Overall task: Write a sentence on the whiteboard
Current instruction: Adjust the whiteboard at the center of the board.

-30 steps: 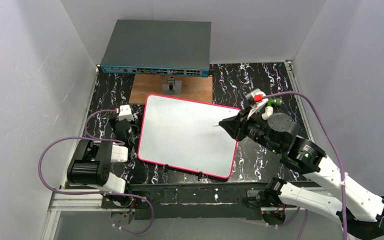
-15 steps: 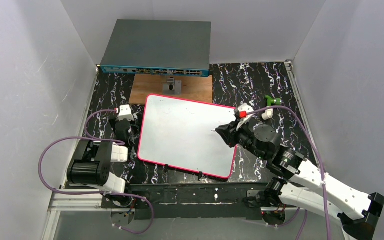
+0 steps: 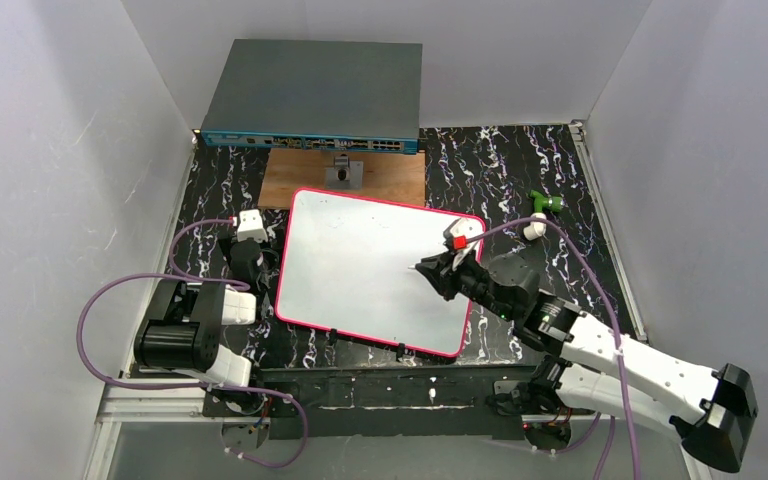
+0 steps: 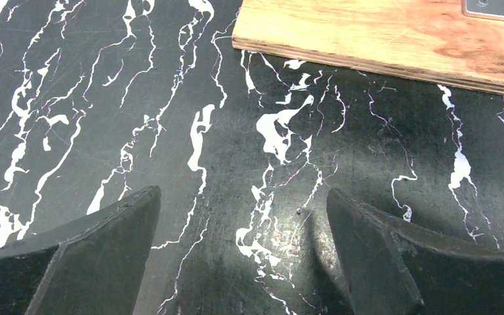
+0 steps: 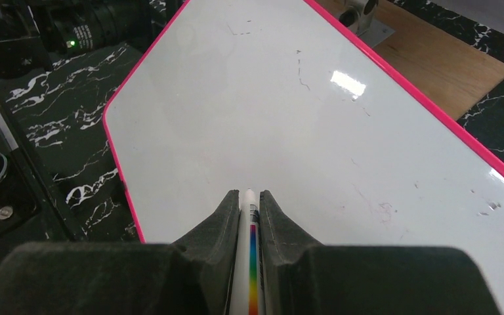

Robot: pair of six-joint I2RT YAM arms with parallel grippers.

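Whiteboard [image 3: 360,265] lies flat on the black marbled desk [image 3: 520,165], pink rim all round, turned a little askew, small black clips along its near edge. Right end effector [image 3: 430,272] is out over the whiteboard's right-hand part, just inside the right rim. The wrist view gives the close look: the right end effector [image 5: 250,197] is clamped together on a thin white pen [image 5: 250,220] with a rainbow stripe down its barrel, tip poking out past the fingers and aimed across the whiteboard [image 5: 289,118]. Tip touching the surface or hanging above it? Cannot tell from here. The white face shows a few faint grey flecks and a glare spot.

Over to the left: left end effector [image 3: 248,262] sits just beside the whiteboard's left edge, low over the desk. Its own camera shows the left end effector [image 4: 243,203] with jaws wide apart, marbled desk between them.

Just past the whiteboard's far edge, a wooden board [image 3: 305,182], its corner also in the left wrist view [image 4: 367,33]. Beyond that, a grey network switch [image 3: 310,95]. Off the whiteboard's far right corner, a small green piece [image 3: 540,202] and a white cap [image 3: 532,228] lie on the desk, apart from the rim.
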